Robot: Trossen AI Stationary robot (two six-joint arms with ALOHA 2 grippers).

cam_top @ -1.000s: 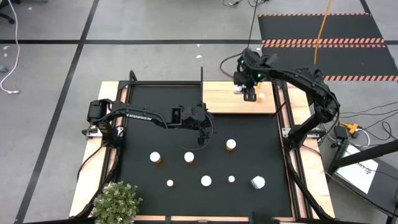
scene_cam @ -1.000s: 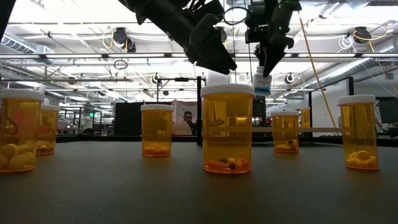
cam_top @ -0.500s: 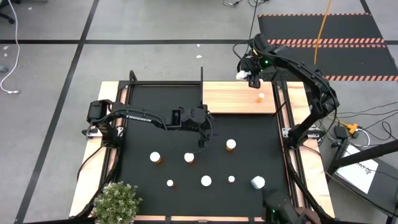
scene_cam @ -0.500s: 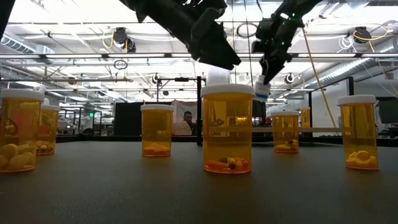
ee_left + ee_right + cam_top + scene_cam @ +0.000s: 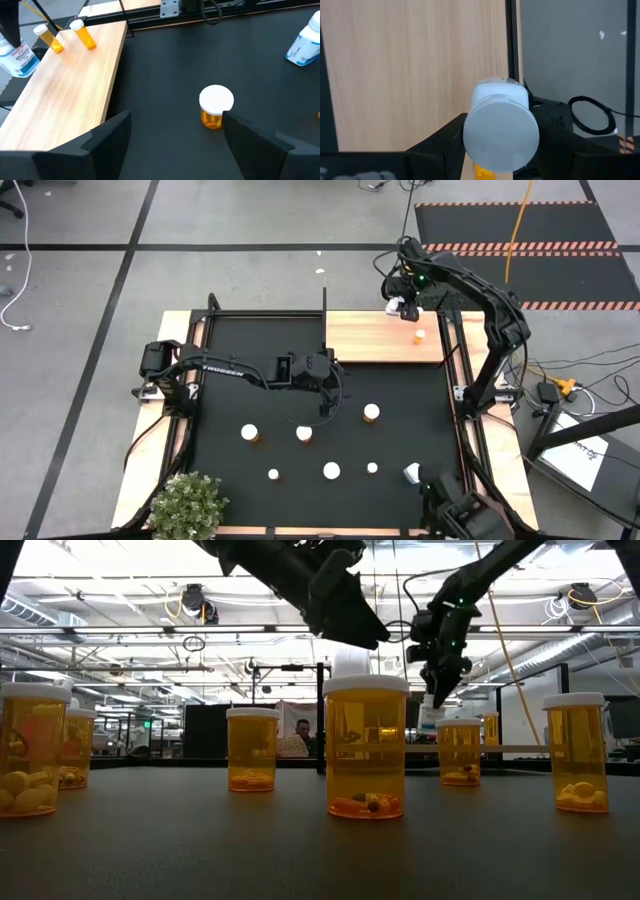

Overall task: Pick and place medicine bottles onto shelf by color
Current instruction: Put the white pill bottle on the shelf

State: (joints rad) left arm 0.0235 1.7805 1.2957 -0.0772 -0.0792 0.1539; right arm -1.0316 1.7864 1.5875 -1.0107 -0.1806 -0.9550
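Over the shelf point(image 5: 370, 340) the right claw point(image 5: 401, 304) grips a white bottle point(image 5: 501, 125); left claw point(image 5: 172, 145) gapes.

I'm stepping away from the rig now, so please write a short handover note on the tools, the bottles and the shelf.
Right tool: shut on a white bottle, above the shelf's far right corner.
Left tool: open, empty, above the black mat.
Done: two orange bottles are on the shelf.
Left: set the white bottle down; six capped bottles and one white bottle wait on the mat.
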